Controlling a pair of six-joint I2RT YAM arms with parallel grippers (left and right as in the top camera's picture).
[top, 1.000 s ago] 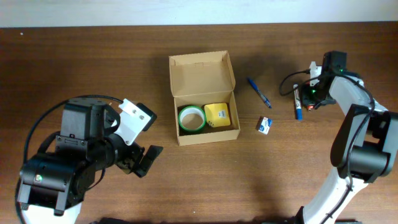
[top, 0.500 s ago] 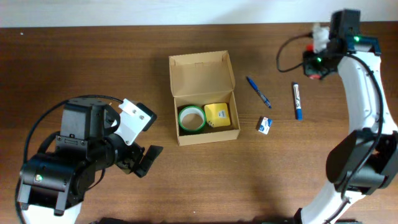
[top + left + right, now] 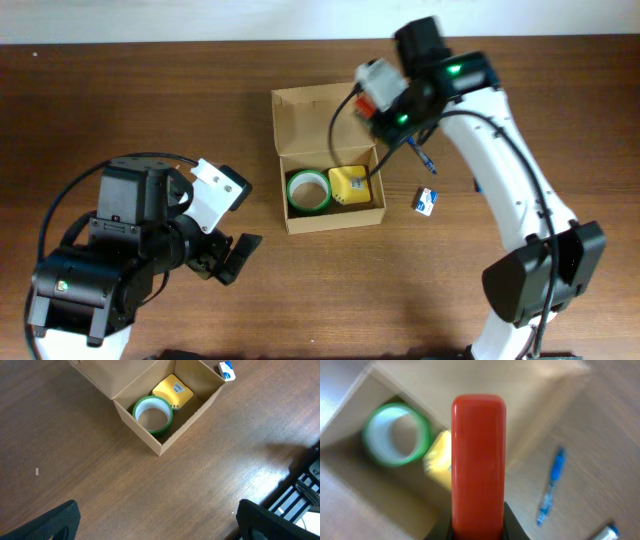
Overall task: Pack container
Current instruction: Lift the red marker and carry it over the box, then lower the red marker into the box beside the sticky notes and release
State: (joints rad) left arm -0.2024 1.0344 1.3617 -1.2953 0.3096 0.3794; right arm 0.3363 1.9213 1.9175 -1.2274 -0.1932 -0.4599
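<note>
The box [image 3: 310,120] sits mid-table [image 3: 150,100], flap open toward 12 o'clock; at its 8 o'clock the left gripper [image 3: 237,257] hangs spread and empty, at its 1 o'clock the right gripper [image 3: 478,525] clamps a red block [image 3: 478,450], and inside lie a green tape roll [image 3: 292,192] and a yellow pack [image 3: 349,185].

I can pass straight down into the open container [image 3: 335,221], but the green tape roll [image 3: 308,191] and yellow block [image 3: 349,186] crowd its floor.

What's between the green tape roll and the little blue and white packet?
Overhead view: a yellow block and the cardboard box's right wall separate the tape roll from the packet.
</note>
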